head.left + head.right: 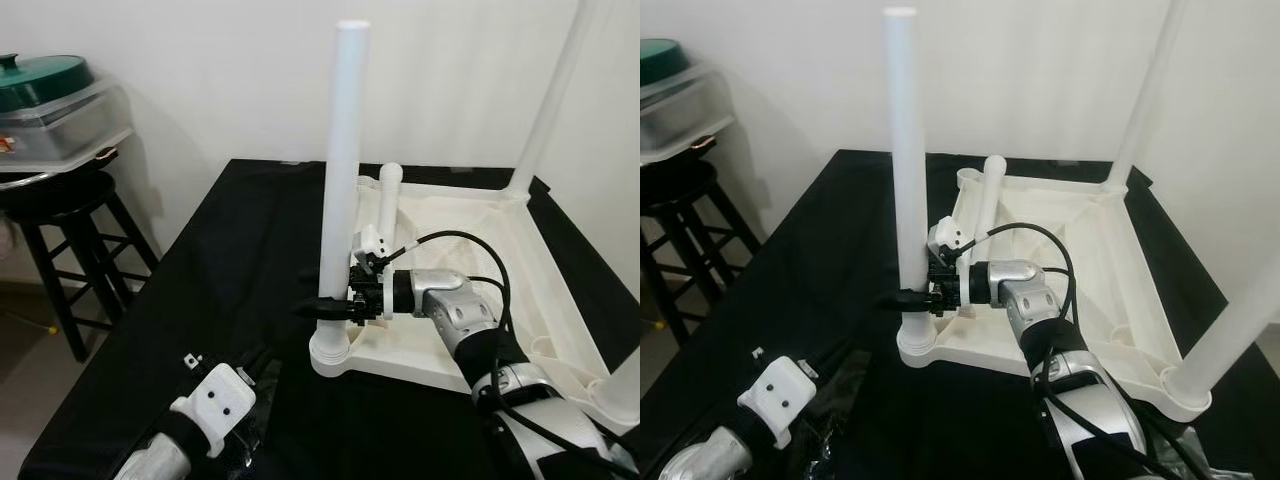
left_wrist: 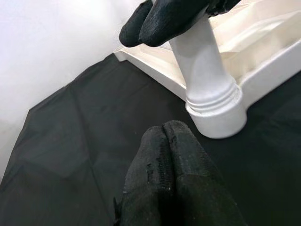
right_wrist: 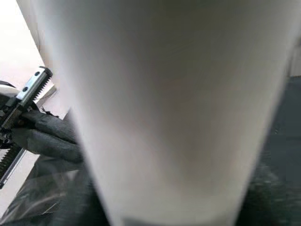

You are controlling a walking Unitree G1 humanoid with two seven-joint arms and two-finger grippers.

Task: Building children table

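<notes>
Head views: upside-down white moulded-plastic children's table [image 1: 480,290] lies on the black-cloth-covered tabletop [image 1: 230,270], smooth round legs pointing up. Right end effector [image 1: 325,307] is clamped on the tall white plastic tube leg [image 1: 340,150] just above its ribbed corner socket [image 1: 330,355]. Left end effector [image 1: 262,372] is held above the cloth, near the socket, apart from it. Dark wooden stool [image 1: 70,230] with clear plastic bin [image 1: 60,120] at left.

Left wrist view: left fingers [image 2: 174,179] pressed together, empty; socket just beyond.

Right wrist view: blurred white tube up close.
</notes>
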